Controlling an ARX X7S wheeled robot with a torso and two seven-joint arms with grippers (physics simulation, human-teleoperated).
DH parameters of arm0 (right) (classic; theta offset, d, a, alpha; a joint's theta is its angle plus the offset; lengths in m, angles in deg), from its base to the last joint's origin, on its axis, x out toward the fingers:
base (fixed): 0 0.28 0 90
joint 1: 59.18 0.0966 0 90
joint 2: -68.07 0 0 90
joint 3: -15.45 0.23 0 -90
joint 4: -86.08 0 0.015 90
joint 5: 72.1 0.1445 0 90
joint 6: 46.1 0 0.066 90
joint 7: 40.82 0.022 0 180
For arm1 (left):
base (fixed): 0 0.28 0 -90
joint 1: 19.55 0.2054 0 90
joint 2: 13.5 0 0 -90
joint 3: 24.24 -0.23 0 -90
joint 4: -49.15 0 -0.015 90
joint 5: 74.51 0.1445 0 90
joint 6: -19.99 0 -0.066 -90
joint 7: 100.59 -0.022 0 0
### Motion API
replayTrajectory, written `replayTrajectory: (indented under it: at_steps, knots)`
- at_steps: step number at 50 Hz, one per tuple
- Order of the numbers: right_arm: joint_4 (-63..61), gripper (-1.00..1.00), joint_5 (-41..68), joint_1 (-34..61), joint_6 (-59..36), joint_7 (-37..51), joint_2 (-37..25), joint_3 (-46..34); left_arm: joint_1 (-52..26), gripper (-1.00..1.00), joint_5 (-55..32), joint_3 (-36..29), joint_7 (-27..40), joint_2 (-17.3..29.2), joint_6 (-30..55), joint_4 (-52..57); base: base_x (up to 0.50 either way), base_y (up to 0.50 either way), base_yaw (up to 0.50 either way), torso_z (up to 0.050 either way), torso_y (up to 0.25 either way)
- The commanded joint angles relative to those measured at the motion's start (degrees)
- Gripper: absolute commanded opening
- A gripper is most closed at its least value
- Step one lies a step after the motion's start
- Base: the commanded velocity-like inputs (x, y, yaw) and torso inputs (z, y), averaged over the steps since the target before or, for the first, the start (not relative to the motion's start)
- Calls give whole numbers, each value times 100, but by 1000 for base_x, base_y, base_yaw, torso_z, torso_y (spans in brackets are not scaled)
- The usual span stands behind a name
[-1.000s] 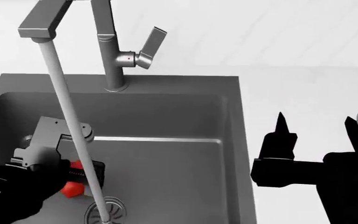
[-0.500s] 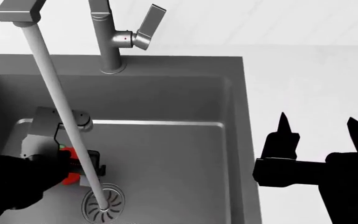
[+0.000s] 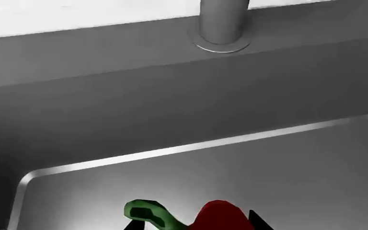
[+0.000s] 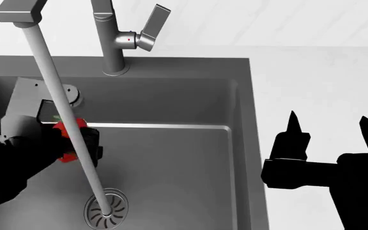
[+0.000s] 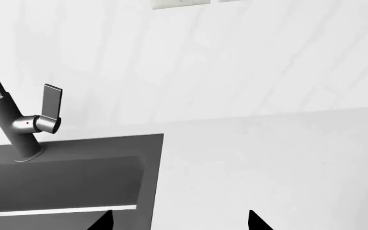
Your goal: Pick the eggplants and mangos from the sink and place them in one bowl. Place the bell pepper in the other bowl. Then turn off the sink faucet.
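In the left wrist view, the pepper (image 3: 219, 215) sits pinched between the left claw (image 3: 197, 221) tips. From the head, it hangs above the sink (image 4: 171, 158) floor. The right claw (image 5: 178, 220) is spread over the counter (image 5: 267, 158).

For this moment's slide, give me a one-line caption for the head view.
Left gripper holds the red bell pepper above the sink floor beside the running water stream; right gripper waits open over the counter.
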Motion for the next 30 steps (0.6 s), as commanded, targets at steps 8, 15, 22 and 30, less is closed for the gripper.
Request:
replayTrajectory:
  at_steps: [8, 15, 22, 30]
  knots:
    - [78, 100, -107, 170, 11, -92, 74, -88, 293, -100, -733, 657, 323, 1031, 41, 2173, 0, 0, 0, 0, 82]
    - [67, 100, -51, 187, -14, -25, 46, -102, 381, -100, -851, 743, 404, 1136, 21, 2320, -2, 0, 0, 0, 250]
    - [99, 100, -85, 259, -16, -32, 84, -172, 386, -100, -822, 781, 427, 1184, -28, 2322, 2, 0, 0, 0, 250]
    - [50, 100, -78, 281, -13, -15, 49, -169, 327, -100, -775, 829, 436, 1253, -71, 2382, 1, 0, 0, 0, 200]
